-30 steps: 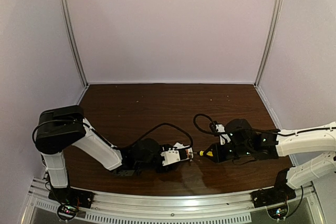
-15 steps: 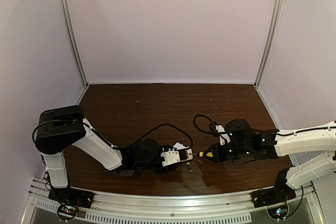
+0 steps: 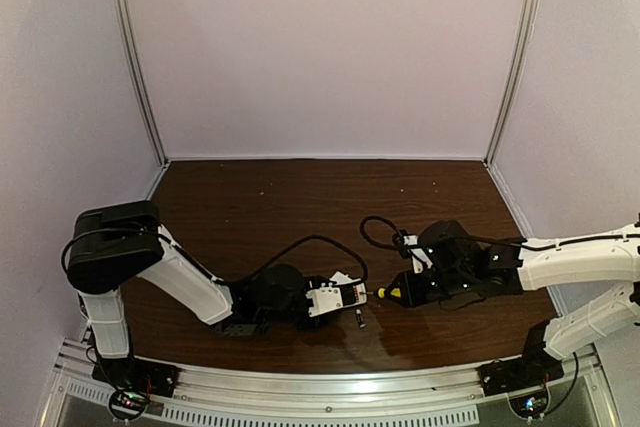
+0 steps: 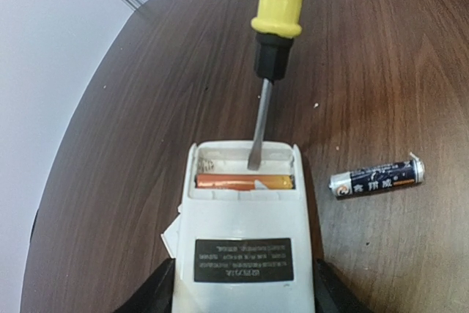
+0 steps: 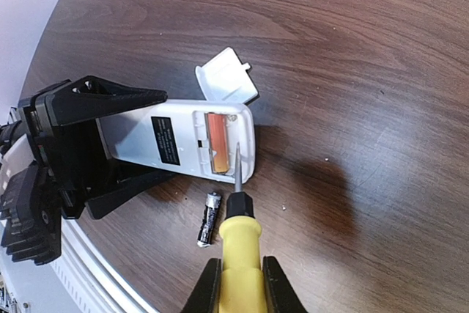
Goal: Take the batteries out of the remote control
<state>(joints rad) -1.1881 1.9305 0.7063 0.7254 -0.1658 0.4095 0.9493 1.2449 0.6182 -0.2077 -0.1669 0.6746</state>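
Remote control (image 4: 245,247): being gripped by left jaws.
Screwdriver (image 5: 239,254): being held by right jaws.
Dark battery (image 4: 376,178): being borne by worktop (image 4: 410,49), ahead of left jaws.

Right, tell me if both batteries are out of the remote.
No: the orange battery sits in the open bay of the remote by the tip of the screwdriver, and only the dark battery lies on the table.

The tabletop (image 4: 381,49) is dark wood grain, smooth, with a slight sheen. The remote control (image 4: 242,218) is white matt plastic. The screwdriver (image 4: 277,12) has a glossy yellow plastic handle and bare metal shaft. The dark battery (image 4: 376,177) has a glossy wrap and metal end; the orange battery (image 4: 242,180) looks shiny.
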